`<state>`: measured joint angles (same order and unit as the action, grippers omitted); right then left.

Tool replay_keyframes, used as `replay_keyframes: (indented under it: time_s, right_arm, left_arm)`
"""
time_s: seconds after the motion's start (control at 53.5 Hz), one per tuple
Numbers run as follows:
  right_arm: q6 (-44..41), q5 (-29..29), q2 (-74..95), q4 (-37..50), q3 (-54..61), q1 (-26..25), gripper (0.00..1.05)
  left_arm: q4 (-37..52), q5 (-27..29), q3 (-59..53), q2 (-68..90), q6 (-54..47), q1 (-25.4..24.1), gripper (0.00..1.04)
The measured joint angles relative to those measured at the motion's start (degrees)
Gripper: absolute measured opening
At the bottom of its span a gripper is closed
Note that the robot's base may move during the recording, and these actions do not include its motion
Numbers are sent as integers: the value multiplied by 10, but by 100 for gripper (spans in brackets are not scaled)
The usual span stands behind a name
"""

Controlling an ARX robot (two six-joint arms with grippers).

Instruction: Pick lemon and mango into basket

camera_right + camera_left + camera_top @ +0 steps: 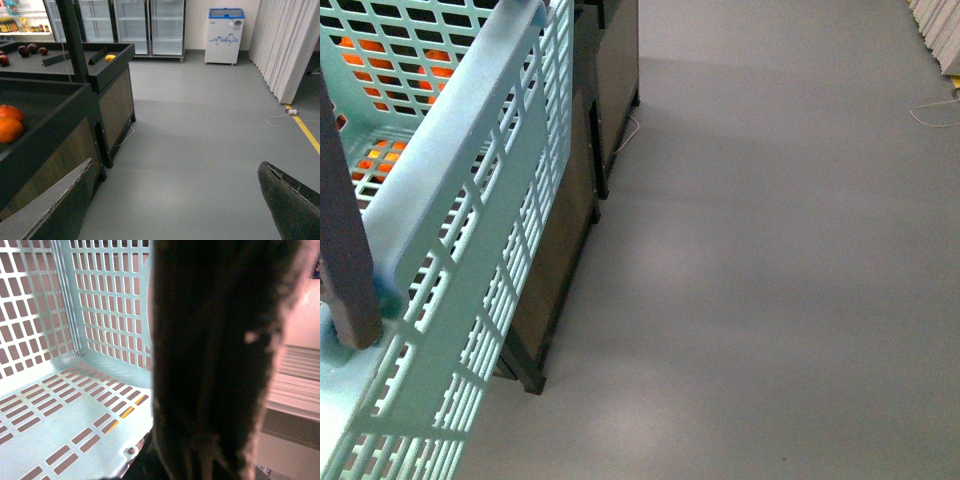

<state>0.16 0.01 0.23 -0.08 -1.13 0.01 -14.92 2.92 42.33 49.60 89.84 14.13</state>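
The pale blue-green basket (470,230) fills the left of the front view, held off the floor, with its brown handle (345,250) at the edge. My left gripper (210,440) is shut on the basket. In the left wrist view a dark blurred mass hides the jaws, and the slotted basket floor (65,420) holds nothing. My right gripper (172,205) stands open over bare grey floor, with nothing between its fingers (292,200). A small yellow fruit (110,57) lies in a far bin, too small to tell whether it is the lemon. I cannot make out the mango.
Dark display bins (112,100) run along the left, holding orange fruit (9,125) and dark red fruit (27,49). Glass-door fridges (150,25) and a blue-white chest freezer (225,35) line the back wall. A white curtain (285,45) and a floor cable (290,117) are on the right.
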Motion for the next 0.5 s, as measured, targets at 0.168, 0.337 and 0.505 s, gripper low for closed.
replay_keyframes:
  time_s: [0.168,0.337,0.505]
  right_arm:
    - [0,1,0,0,0,0,96]
    - [0,0,1,0,0,0,96]
    - [0,0,0,0,0,0,96]
  left_arm:
    - [0,0,0,0,0,0,5]
    - [0,1,0,0,0,0,5]
    - [0,1,0,0,0,0,5]
